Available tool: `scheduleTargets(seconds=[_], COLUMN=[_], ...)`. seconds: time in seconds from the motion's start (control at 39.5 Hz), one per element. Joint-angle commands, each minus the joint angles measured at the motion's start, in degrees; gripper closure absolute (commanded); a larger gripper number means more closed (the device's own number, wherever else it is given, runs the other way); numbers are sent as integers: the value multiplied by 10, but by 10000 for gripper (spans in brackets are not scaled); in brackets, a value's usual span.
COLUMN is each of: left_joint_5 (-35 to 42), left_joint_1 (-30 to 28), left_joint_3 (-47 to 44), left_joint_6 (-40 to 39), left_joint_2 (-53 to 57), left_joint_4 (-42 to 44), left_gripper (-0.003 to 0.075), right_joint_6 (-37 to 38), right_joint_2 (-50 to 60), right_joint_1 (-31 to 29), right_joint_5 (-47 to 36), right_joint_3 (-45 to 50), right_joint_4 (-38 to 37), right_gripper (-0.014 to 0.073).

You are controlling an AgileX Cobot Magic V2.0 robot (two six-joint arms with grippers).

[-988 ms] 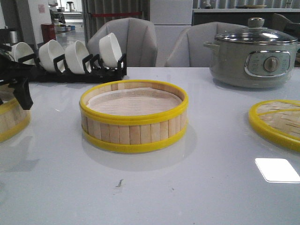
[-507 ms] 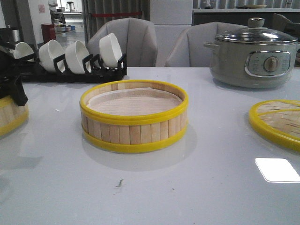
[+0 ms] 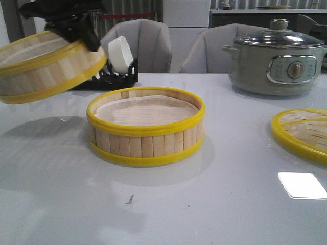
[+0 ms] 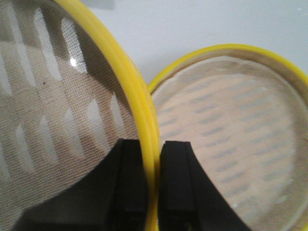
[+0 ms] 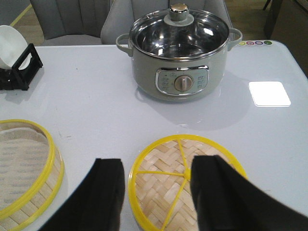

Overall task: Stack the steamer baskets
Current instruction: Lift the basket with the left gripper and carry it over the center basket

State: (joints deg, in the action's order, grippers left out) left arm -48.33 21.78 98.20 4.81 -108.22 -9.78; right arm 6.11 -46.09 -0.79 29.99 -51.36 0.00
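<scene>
Table (image 3: 214, 204): white, glossy.
Basket on table (image 3: 145, 127): sits mid-table, upright, liner showing inside.
Lid (image 3: 301, 133): flat, woven, on my right, well apart from that basket.
Raised basket (image 3: 48, 66): off the table on my left, tilted, beside and above the other one.
My left gripper (image 4: 153, 180): jaws clamped on the raised basket's yellow rim, one finger inside, one outside.
My right gripper (image 5: 156, 192): jaws wide apart, hanging above the lid, holding nothing.
Bowl rack (image 3: 120, 76): behind the baskets, one white bowl (image 3: 120, 53) visible.
Pot (image 3: 276, 58): grey, glass-lidded, far right.
</scene>
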Motion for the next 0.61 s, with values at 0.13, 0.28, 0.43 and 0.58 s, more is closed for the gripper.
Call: scheduleTargets(seconds=[0.13,0.28,0.43,0.58], left_joint_5=[39,76,88,65], left_joint_1=[111,164,186,188], left_joint_3=[27,27,35,49], left_joint_6=[2,2,2,2], left_joint_2=[37,37,25,-5], left_joint_4=[-7,-6,-5,-2], left_gripper=[634,634,634,634], right_joint_6=[-1,-1,-1,-1], right_joint_2=[1,1,1,1], right_joint_1=[0,0,0,0], right_joint_5=[-51,-51,-51,-51], right_joint_3=[-21,-21,-21,-21], right_joint_4=[0,0,0,0], right_gripper=[161,161,161,161])
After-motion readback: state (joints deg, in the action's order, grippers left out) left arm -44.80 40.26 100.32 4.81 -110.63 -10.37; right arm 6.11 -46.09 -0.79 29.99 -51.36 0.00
